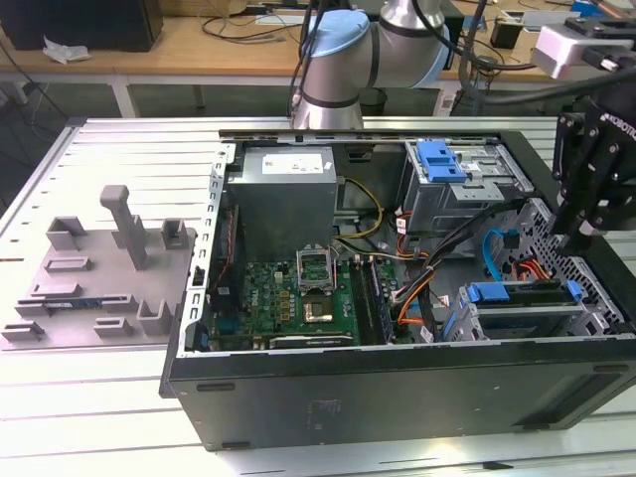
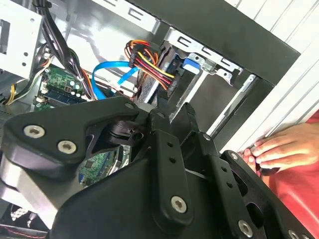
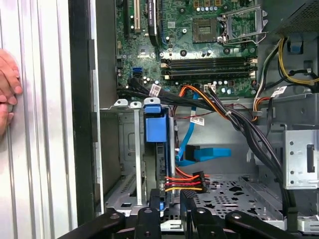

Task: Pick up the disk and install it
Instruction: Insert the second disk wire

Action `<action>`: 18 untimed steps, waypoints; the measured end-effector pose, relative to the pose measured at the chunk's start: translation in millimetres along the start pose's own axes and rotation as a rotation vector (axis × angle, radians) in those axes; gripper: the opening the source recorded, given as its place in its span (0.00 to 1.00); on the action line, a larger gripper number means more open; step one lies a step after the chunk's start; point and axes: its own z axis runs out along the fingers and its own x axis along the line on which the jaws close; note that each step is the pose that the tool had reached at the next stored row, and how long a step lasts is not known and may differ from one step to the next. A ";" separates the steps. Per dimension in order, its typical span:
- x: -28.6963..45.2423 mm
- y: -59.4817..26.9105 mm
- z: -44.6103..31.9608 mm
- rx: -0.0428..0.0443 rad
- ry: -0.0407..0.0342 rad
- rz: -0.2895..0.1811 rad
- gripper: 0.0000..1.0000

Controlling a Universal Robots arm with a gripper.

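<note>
Blue plastic frames the disk [image 1: 524, 294], which sits on edge in the drive cage [image 3: 130, 159] at the corner of the open computer case [image 1: 397, 388], toward the exterior view's right. In the first wrist view its blue carrier handle [image 3: 153, 124] stands between the cage rails, with red, yellow and orange cables [image 3: 184, 181] lying just beside it. The black gripper [image 1: 586, 224] hangs above that corner, apart from the disk; its fingers [image 3: 192, 211] are close together with nothing between them. A person's hand [image 2: 279, 149] rests on the ribbed metal counter [image 1: 119, 417] beside the case.
</note>
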 end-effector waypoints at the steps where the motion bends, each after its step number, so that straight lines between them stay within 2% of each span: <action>1: -2.9 0.7 -0.4 0.0004 0.0059 -0.001 0.30; 3: -8.2 2.2 -1.0 0.0011 0.0174 -0.004 0.30; 4: -11.4 3.5 -1.4 0.0017 0.0263 -0.005 0.30; 8: -17.0 5.5 -2.0 0.0028 0.0444 -0.007 0.30; 13: -28.3 7.9 -3.2 0.0053 0.0785 -0.006 0.30; 15: -33.0 9.4 -3.6 0.0063 0.1054 -0.007 0.30; 17: -35.8 10.4 -4.1 0.0072 0.1222 -0.007 0.30; 18: -38.4 11.5 -4.2 0.0075 0.1332 -0.007 0.30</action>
